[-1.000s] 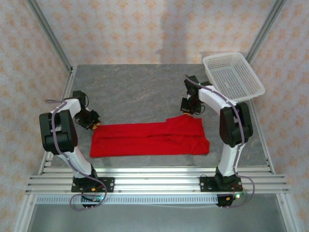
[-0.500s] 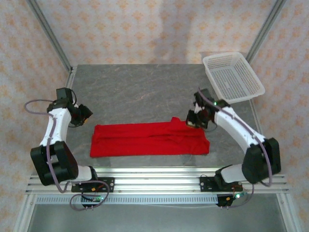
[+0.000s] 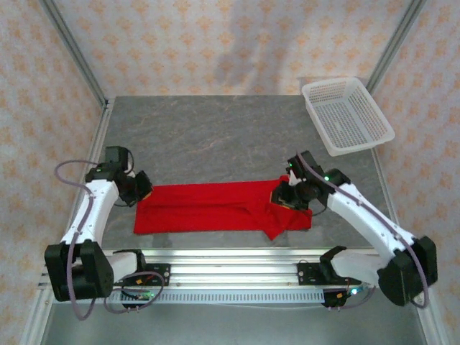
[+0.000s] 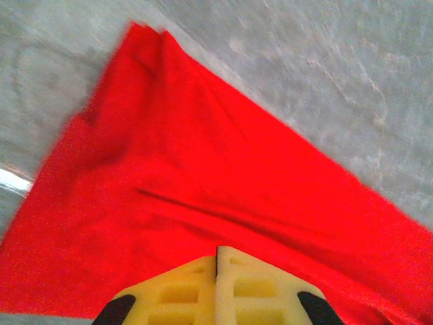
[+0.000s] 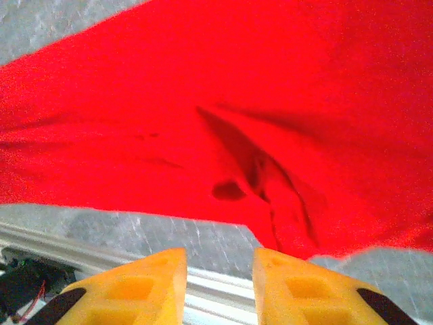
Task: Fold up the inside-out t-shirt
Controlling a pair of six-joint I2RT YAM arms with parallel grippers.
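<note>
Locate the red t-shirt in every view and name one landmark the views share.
Top external: t-shirt lies lengthwise across the near half of the grey tabletop.
Left wrist: t-shirt spreads diagonally across the middle.
Right wrist: t-shirt covers the upper part.
Shared landmark: the grey tabletop bordering it.

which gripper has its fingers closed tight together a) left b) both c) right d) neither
a: the left gripper has its yellow fingers touching with no gap, at the red shirt, while the right gripper shows table between its fingers.
</note>
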